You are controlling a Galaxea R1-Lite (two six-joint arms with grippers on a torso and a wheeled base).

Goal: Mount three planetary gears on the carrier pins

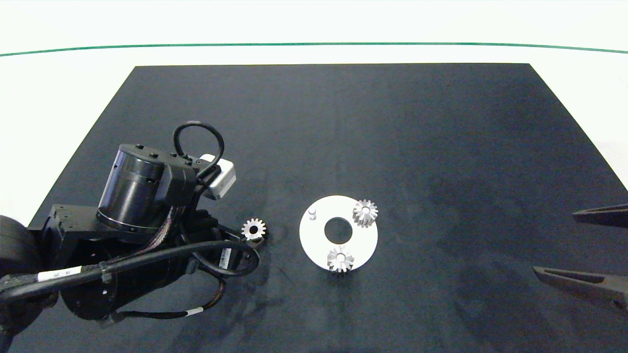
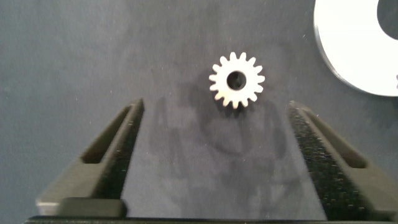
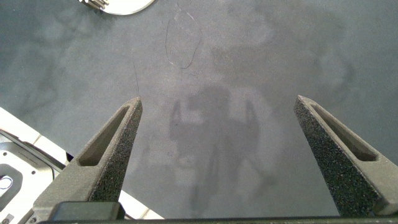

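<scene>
The left arm reached in low from the left side of the black mat [image 1: 343, 122], its thick dark wrist joint tipped down and forward, cables looping around it and a small white camera box [image 1: 219, 177] perched on top. Its left gripper [image 2: 216, 134] pointed toward the white disc [image 1: 314, 240], fingers [image 2: 109, 149] spread wide apart and holding nothing. The loose gear [image 1: 253, 229] lay flat on the mat just past the fingertips, not touched by either of them, at about nine o'clock from the disc and near its rim without touching it. From the wrist camera the same gear sat slightly beyond the gap between the two fingers, bore up, with an edge of the disc off to one side.

On the disc, one gear [image 1: 365, 213] sat at about two o'clock from the central hole and another gear [image 1: 340, 259] at about six o'clock, right at the disc's near rim. A bare pin [image 1: 312, 213] stood upright at about ten o'clock, with nothing on it.

The right gripper [image 1: 606, 250] hung at the right edge of the mat, well apart from the disc, only its two finger ends showing. They too were spread wide and empty, pointing in over bare mat.
</scene>
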